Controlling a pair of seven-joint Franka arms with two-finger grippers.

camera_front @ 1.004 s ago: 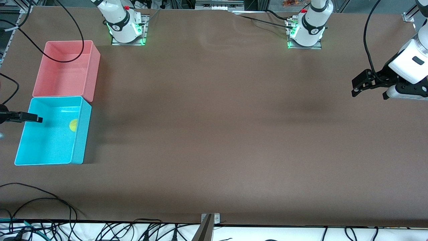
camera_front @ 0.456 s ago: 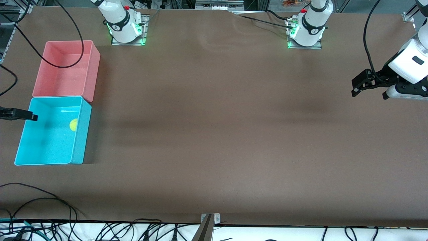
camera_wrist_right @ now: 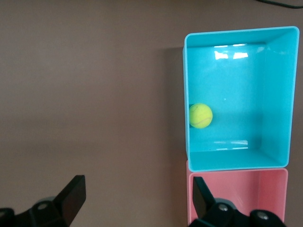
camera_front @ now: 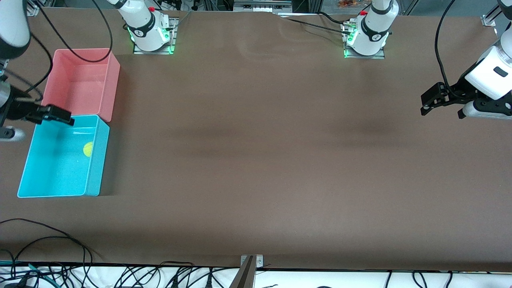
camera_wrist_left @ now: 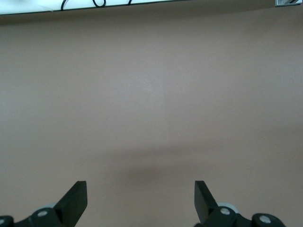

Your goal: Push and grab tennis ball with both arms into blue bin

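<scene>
The brown bench [camera_front: 256, 160] carries a blue bin [camera_front: 96, 160] at the right arm's end, with a pink bin [camera_front: 110, 86] touching its farther wall. The tennis ball [camera_front: 87, 149] lies inside the blue bin, against the wall that faces the middle of the bench. The right claw [camera_front: 60, 116] hangs over the seam between the two bins with its fingers spread wide and empty, and the left claw [camera_front: 430, 102] waits over bare bench at the left arm's end, also wide and empty.

Two white jointed arms [camera_front: 490, 76] w/ black grippers, black cables, green-lit bases [camera_front: 152, 38].
</scene>
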